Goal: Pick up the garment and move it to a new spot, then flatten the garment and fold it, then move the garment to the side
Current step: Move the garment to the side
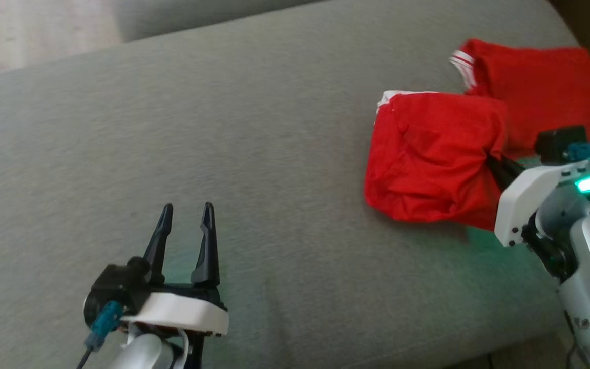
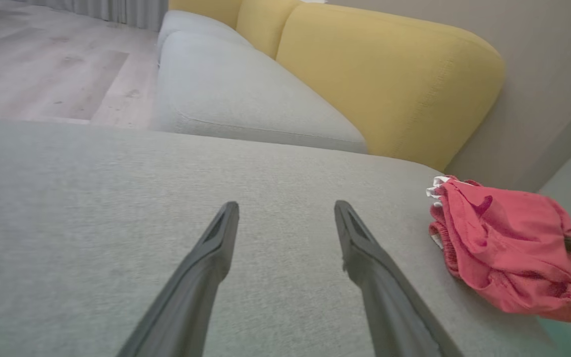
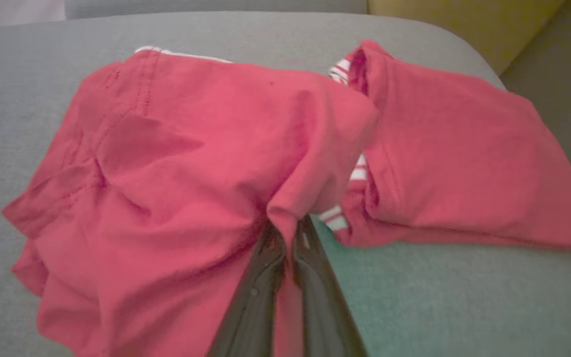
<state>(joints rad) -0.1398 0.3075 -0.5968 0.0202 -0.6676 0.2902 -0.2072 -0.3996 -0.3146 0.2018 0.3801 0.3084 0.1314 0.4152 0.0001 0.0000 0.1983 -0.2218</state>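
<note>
Left gripper (image 1: 188,210): low at lower left of head view, forearm coming up from the bottom edge, fingers pointing away over the grey sofa cushion (image 1: 254,128), spread wide, nothing between them. Right gripper (image 3: 289,228): at right side of head view, white wrist housing (image 1: 535,195) with green light (image 1: 586,184) lit, arm angled in from the lower right corner, fingers aimed up and left into the cloth. Fingers pressed together, pinching a fold of the red garment (image 1: 430,154) at its near right edge; tips buried in the fold in head view, clamped on a bunched ridge of cloth in right wrist view. Two separate garments: crumpled front one puffed and creased around the pinch, flatter back one lying behind it toward the cushion's far right corner; white striped trim (image 1: 463,62) at the edges and between the garments. Well apart from the left fingers, off to their right. Yellow backrest (image 2: 389,74) beyond the cushion, pale wooden floor (image 2: 42,64) to its left in left wrist view
</note>
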